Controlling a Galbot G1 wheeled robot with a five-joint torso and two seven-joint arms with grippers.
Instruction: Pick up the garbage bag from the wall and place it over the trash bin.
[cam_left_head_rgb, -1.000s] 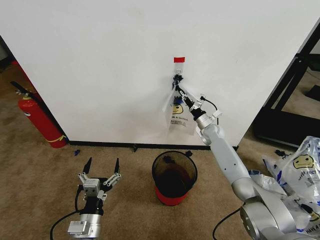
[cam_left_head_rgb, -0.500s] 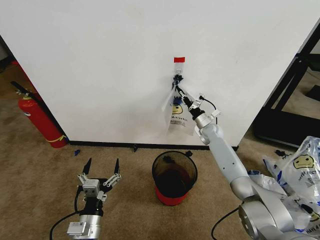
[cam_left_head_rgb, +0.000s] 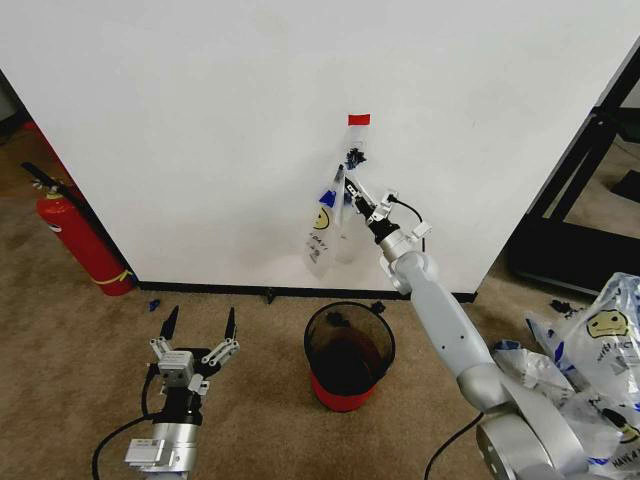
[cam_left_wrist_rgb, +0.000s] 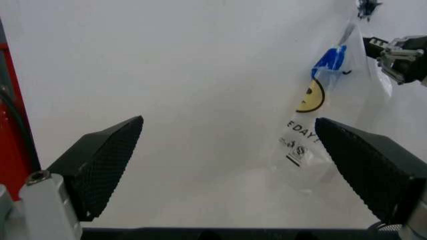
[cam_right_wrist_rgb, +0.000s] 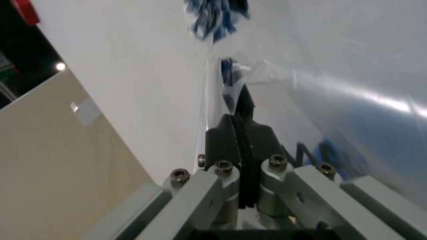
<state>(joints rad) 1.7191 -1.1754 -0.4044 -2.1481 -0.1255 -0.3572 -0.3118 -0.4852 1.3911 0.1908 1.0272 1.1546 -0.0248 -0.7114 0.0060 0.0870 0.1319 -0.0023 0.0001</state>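
The garbage bag (cam_left_head_rgb: 322, 222) still hangs at the hook (cam_left_head_rgb: 352, 155), pinched in the closed right end effector (cam_left_head_rgb: 352, 194); the left end effector (cam_left_head_rgb: 198, 328) waits wide open, empty.

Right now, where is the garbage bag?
In the head view the garbage bag hangs against the wall, pinched at its top by the right end effector, just below the black hook and above the trash bin.

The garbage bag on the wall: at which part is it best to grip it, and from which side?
Probably at the top edge of the garbage bag, coming from the room side: it hangs thin and limp against the wall, so only the gathered top gives something firm. The right claw is shut there; the left claw waits open, low.
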